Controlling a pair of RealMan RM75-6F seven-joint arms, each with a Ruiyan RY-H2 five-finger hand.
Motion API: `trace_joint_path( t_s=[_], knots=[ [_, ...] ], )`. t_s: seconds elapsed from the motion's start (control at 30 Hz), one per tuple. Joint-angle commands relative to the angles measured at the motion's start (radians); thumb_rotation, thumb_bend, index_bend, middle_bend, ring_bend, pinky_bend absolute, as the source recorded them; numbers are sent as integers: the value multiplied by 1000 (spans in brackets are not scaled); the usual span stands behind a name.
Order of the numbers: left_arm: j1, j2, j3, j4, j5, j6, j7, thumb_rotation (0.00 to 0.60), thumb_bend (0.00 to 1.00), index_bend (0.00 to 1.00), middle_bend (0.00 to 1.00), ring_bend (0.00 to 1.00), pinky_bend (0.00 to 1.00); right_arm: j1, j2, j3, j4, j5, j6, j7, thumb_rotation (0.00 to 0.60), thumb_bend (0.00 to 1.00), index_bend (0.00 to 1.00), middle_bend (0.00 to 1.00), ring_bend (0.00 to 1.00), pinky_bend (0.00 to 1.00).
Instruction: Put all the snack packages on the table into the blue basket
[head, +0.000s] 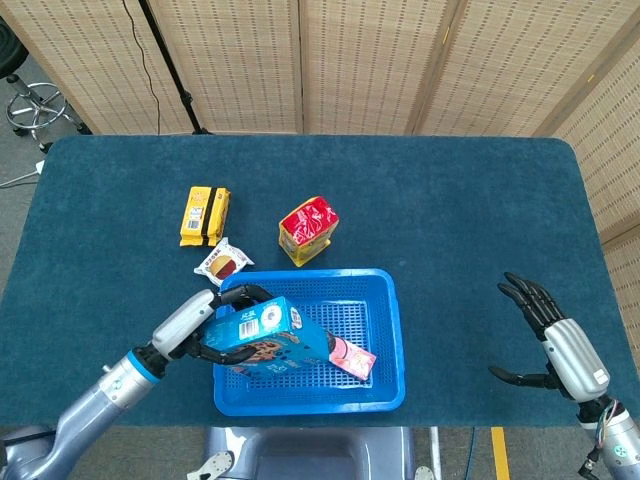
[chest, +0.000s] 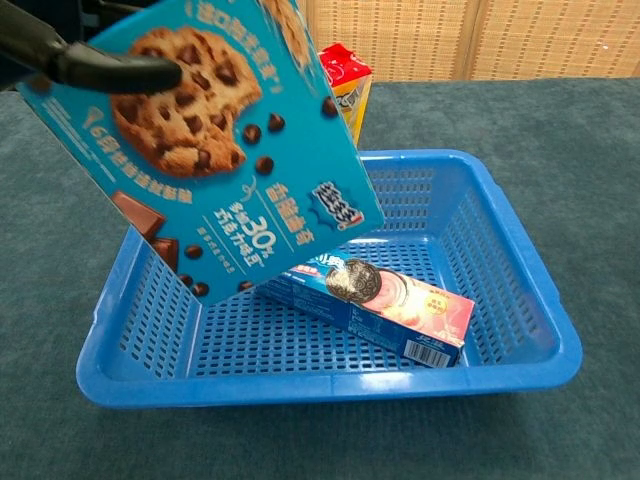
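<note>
Gripping the cookie box (head: 262, 333) over the blue basket (head: 385, 340), left hand (head: 200, 325); right hand (head: 560, 345), head view only, empty, fingers spread.

Blue cookie box (head: 268, 335) held tilted over the blue basket (head: 390, 340) — sandwich-cookie pack (chest: 375, 308) lying inside.

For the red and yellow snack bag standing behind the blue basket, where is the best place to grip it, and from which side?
Probably the yellow body of the red and yellow snack bag, from above, with fingers on its two broad faces. It stands upright, apart from the blue basket, and its crimped red top looks too soft to hold. The open right hand is free.
</note>
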Motion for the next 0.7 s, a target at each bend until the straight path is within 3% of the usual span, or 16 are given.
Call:
trace_joint_path(
  t_s=[0.03,0.27,0.57,0.67,0.7],
  knots=[
    [-41,-66,18,47,-20,-31,93,600,396,665,582,592,719,-1,1,2,3,4,0,3,600,0,0,0,0,46],
    [-87,-36,78,97,77,-71,114,600,395,662,574,570,720,1,-3,5,0,1,-3,3,600,0,0,0,0,48],
    [-113,-22,131,91,106,-93,176,600,397,660,570,559,720,0,-9,3,-5,-6,-8,-12,600,0,0,0,0,60],
    [-116,-20,145,91,103,-103,214,600,386,631,542,519,706,1,-10,2,-6,-8,-10,-14,600,0,0,0,0,60],
    [-117,-19,149,90,100,-107,223,600,351,569,480,456,657,1,-10,2,-7,-8,-10,-14,600,0,0,0,0,60]
  ],
)
